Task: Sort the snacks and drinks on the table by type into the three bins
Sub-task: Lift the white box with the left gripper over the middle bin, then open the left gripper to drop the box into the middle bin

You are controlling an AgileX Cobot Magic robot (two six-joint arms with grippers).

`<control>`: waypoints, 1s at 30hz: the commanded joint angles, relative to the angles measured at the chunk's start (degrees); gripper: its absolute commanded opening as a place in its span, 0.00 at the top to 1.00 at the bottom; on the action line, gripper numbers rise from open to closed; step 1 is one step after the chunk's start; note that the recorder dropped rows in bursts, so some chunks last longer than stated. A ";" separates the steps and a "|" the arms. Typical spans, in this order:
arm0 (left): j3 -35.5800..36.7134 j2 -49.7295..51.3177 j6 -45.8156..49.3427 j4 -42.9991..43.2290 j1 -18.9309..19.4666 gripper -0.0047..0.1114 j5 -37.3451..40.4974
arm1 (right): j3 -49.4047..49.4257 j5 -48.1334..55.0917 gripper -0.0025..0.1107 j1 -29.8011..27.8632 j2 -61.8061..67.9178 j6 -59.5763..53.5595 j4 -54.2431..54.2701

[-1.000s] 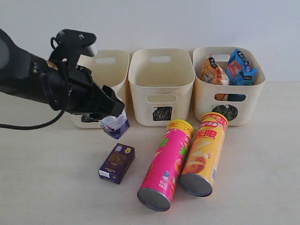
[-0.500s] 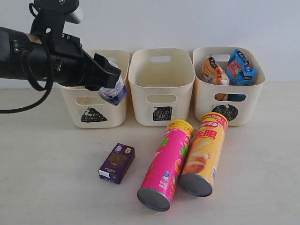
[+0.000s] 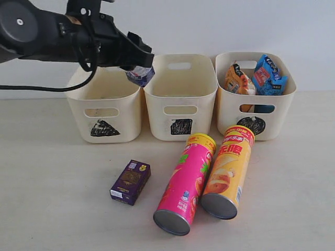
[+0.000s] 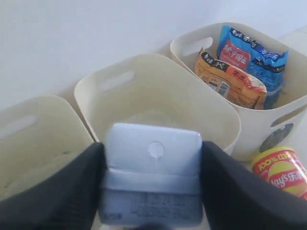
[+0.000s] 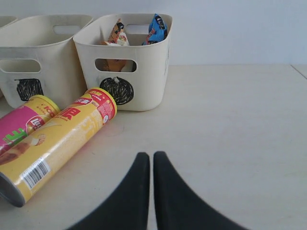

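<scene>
My left gripper (image 3: 137,67) is shut on a small pale blue-white box (image 3: 140,75) (image 4: 152,172), held in the air above the gap between the left bin (image 3: 106,104) and the middle bin (image 3: 180,99) (image 4: 158,91). The right bin (image 3: 255,104) (image 5: 125,72) holds an orange bag (image 3: 236,79) (image 4: 229,79) and a blue-black bag (image 3: 268,75) (image 4: 252,50). On the table (image 3: 52,198) lie a small dark purple box (image 3: 130,181), a pink tube (image 3: 186,183) and a yellow-orange tube (image 3: 229,171) (image 5: 57,141). My right gripper (image 5: 151,156) is shut and empty, low over the table.
A white wall stands right behind the bins. The black left arm (image 3: 47,34) reaches in from the upper left with a cable hanging under it. Bare table (image 5: 230,134) lies to the right of the tubes.
My left arm has lifted the pale box from above the purple box up and to the right, past the left bin's front, to above the bins' rims. The right gripper view has no earlier frame.
</scene>
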 commanded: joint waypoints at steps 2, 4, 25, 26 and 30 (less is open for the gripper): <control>-6.04 5.54 0.25 0.03 -0.41 0.93 -4.26 | 0.23 -0.56 0.98 0.01 -0.31 -0.26 0.00; -8.39 7.48 0.25 0.03 -0.41 0.93 -4.26 | 0.23 -0.56 0.98 0.01 -0.31 -0.26 0.00; -20.08 21.49 -2.21 -0.44 -2.66 0.93 -7.07 | 0.23 -0.56 0.98 0.01 -0.31 -0.26 0.00; -20.08 21.59 -2.21 -0.44 -2.66 0.93 -7.23 | 0.23 -0.56 0.98 0.01 -0.31 -0.26 0.00; -20.08 21.72 -2.33 -0.44 -2.66 0.83 -7.23 | 0.23 -0.56 0.98 0.01 -0.31 -0.26 0.00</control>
